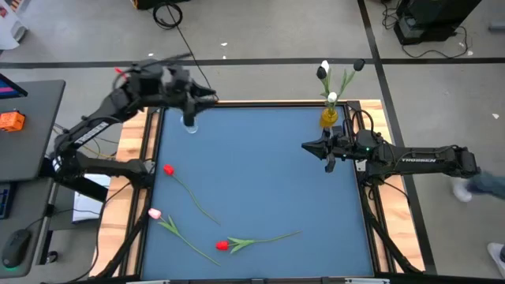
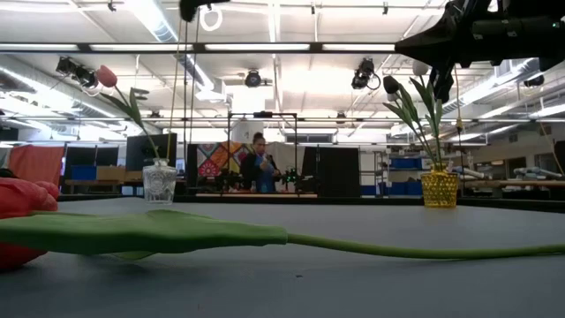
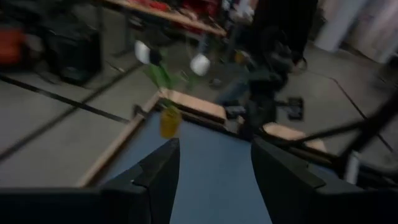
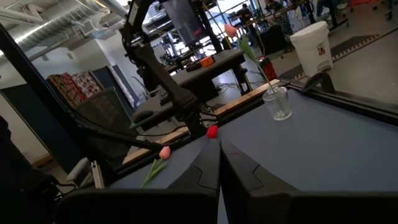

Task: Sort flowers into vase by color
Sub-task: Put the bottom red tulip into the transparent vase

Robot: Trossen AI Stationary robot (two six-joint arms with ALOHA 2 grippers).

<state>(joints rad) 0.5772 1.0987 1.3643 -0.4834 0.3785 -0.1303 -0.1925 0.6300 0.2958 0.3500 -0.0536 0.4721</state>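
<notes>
Three tulips lie flat on the blue table: a red one (image 1: 168,169), a pink one (image 1: 155,213) and a second red one (image 1: 222,245), whose stem crosses the low view (image 2: 371,247). A clear glass vase (image 1: 189,123) at the far left holds a pink tulip (image 2: 107,76) that leans left. The yellow vase (image 1: 329,117) at the far right holds two white tulips (image 1: 324,69) and two black tulips (image 1: 359,65). My left gripper (image 1: 211,96) hangs open above the clear vase. My right gripper (image 1: 308,146) is shut, in the air just on the near side of the yellow vase.
A wooden frame (image 1: 150,150) borders the table on all sides. The middle of the blue surface (image 1: 260,173) holds nothing. A person (image 2: 259,163) stands in the room beyond the far edge. A desk with a monitor (image 1: 24,118) stands left of the table.
</notes>
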